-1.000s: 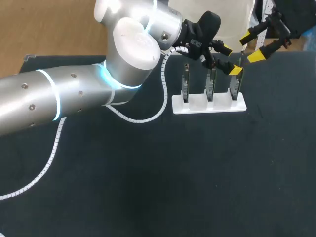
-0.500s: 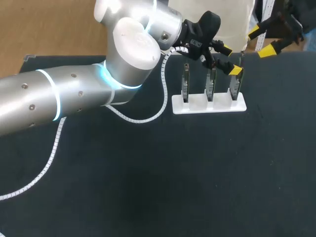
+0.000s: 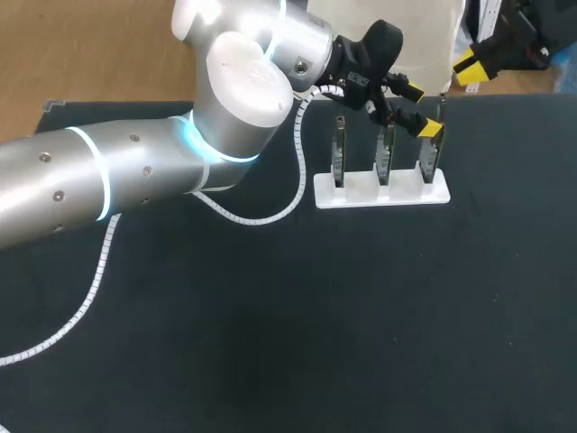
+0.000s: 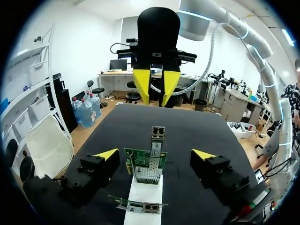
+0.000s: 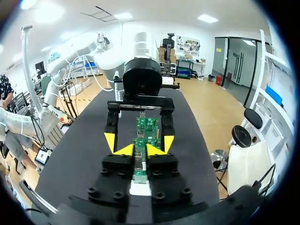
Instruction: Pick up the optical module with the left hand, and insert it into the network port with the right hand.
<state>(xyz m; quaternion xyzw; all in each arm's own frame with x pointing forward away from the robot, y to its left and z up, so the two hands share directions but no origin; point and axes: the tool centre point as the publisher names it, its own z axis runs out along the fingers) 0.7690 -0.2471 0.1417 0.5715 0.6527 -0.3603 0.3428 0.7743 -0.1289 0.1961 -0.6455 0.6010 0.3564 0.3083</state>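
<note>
The left claw (image 3: pixel 422 111) is being held wide open over the right end of the white rack (image 3: pixel 361 195), at the far side of the black table (image 3: pixel 343 325). In the head view its yellow tips are being shown above the rightmost of three upright boards, but what lies between them is hard to make out there. The left wrist view is making this plain: a green board (image 4: pixel 145 166) is standing between the spread fingers, touched by neither, and the optical module (image 4: pixel 158 133) is standing upright on that board's top edge. Ahead of this claw, past the module, the right claw (image 4: pixel 156 104) is being held clear of the rack, only narrowly parted, with nothing gripped in the gap. Both of its yellow tips are being shown in the head view. In the right wrist view the rack and boards are being glimpsed through the narrow gap.
</note>
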